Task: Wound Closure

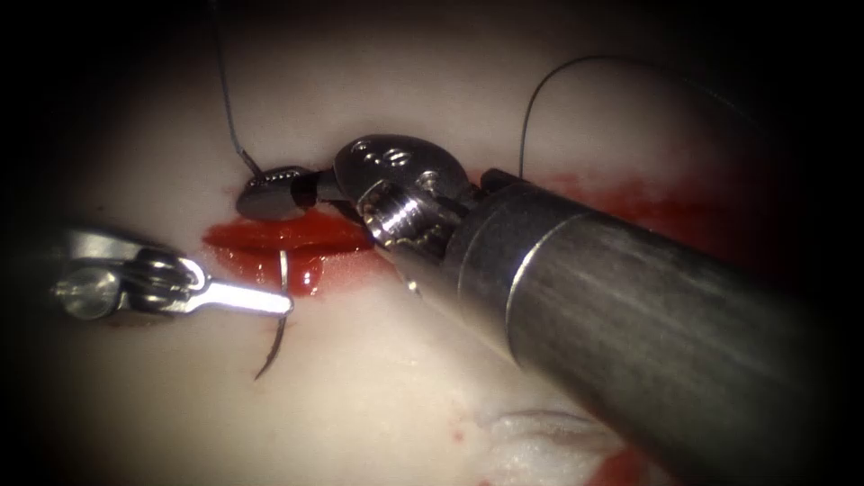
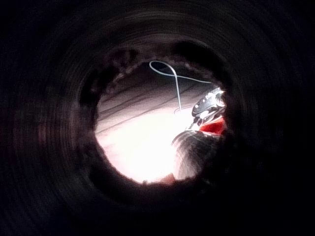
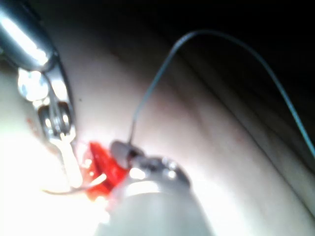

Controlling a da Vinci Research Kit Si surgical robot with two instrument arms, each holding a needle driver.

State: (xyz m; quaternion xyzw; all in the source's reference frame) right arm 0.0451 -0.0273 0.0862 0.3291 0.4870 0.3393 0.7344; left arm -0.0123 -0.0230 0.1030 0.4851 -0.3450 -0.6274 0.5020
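Endoscope view: left claw [image 1: 286,304] enters from the left, jaws pressed together on the curved needle [image 1: 278,335] partway along its curve. The needle's upper end sits at the red fluid [image 1: 306,270] below the cut [image 1: 288,236]; its pointed end lies free over pale tissue [image 1: 378,396] below the claw. Cannot tell whether the upper end is still in the tissue.

Right claw [image 1: 270,191] lies at the upper edge of the cut, jaws closed, with dark thread [image 1: 229,108] rising from its tip; cannot tell for certain that it pinches the thread. A 2nd strand arcs above the right shaft [image 1: 648,333].

Right wrist view: left claw [image 3: 69,167] and right claw [image 3: 120,149] flank the red cut [image 3: 101,164].
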